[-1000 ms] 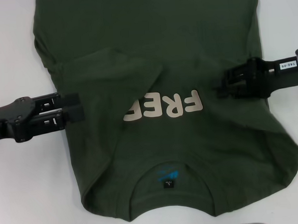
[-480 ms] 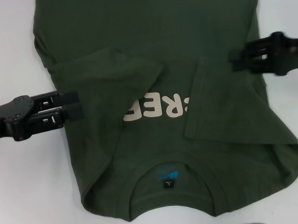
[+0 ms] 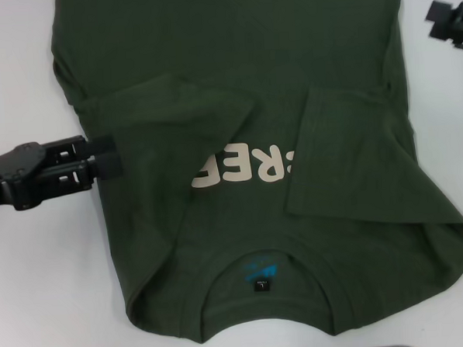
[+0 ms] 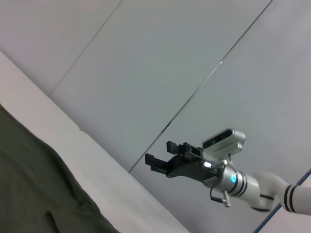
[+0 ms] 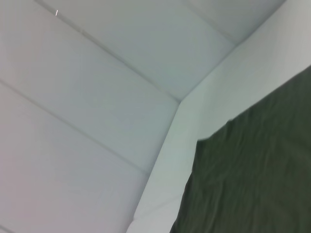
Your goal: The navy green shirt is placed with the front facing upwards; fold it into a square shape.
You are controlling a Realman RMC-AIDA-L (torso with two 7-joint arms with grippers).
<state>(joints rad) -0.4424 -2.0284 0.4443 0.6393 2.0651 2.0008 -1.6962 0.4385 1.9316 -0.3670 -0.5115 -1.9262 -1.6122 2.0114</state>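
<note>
Olive navy green shirt (image 3: 289, 85) hem cropped, sleeves hiding lettering (image 3: 243, 164) ends

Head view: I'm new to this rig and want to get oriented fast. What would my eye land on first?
The large dark olive-green cotton T-shirt fills the white table, collar nearest the robot, both sleeves folded inward over cream block lettering that reads upside down. The black left gripper sits at the shirt's left edge. The right gripper is off the cloth near the upper right corner.
</note>
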